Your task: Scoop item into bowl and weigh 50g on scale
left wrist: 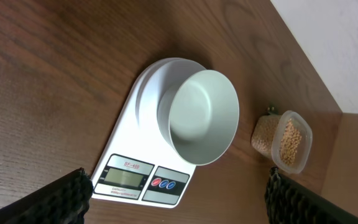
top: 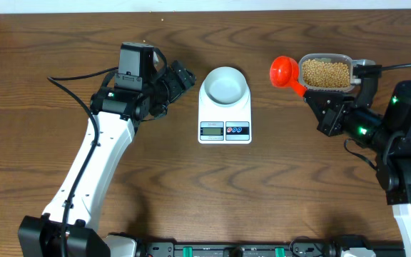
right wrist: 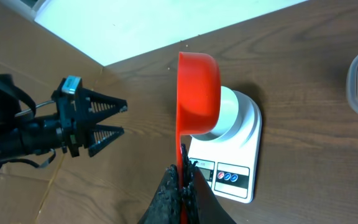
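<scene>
The table (top: 48, 36) is dark brown wood with a strong grain running across it. Its far edge meets a pale, flat surface (right wrist: 135, 25) that fills the background of both wrist views; whether that is floor or wall cannot be told.

Near the middle of the table lies the white scale (top: 225, 118), with its grey screen (top: 212, 129) and 3 round buttons (top: 237, 129) towards the near edge. The bowl (top: 224, 84) stands upright on the far part of the scale, its inside plain and pale.

The beans (top: 325, 73) lie in a clear tub (top: 325, 58) at the right rear of the table, well apart from the scale.

The left gripper (top: 183, 77) hangs just left of the bowl and points at it. Its 2 fingers (left wrist: 67, 196) are spread wide and hold nothing, with the scale and bowl showing between them in the left wrist view.

The right gripper (right wrist: 180, 186) has its fingers pressed together on the handle of a red scoop (top: 285, 71). From overhead the scoop's cup sits just left of the tub; whether it touches the tub's rim cannot be told. In the right wrist view the cup stands on edge and partly covers the bowl.
</scene>
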Action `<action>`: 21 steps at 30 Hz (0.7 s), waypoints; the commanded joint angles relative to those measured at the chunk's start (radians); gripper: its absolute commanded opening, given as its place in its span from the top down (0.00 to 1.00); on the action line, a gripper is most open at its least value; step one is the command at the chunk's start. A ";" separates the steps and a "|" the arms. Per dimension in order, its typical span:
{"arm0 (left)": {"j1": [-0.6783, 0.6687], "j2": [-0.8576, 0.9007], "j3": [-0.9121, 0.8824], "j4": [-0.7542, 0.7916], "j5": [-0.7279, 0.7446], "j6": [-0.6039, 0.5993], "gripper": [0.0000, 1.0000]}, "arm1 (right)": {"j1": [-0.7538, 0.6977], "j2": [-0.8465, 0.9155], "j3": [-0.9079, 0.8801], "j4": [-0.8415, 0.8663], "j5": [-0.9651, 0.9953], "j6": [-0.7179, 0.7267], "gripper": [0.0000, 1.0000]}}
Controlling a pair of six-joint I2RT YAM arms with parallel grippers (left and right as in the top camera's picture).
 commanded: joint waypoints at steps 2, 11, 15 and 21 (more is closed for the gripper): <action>0.000 0.000 0.016 -0.002 -0.003 0.025 0.09 | -0.005 -0.031 0.015 0.013 -0.026 0.005 0.99; 0.000 0.000 0.016 -0.002 -0.003 0.025 0.09 | -0.005 -0.103 0.016 0.008 -0.034 0.030 0.99; 0.000 0.000 0.016 -0.002 -0.003 0.025 0.09 | -0.005 -0.132 0.016 -0.003 -0.034 0.029 0.99; 0.000 0.000 0.016 -0.002 -0.003 0.025 0.08 | -0.005 -0.143 0.016 -0.014 -0.035 0.021 0.99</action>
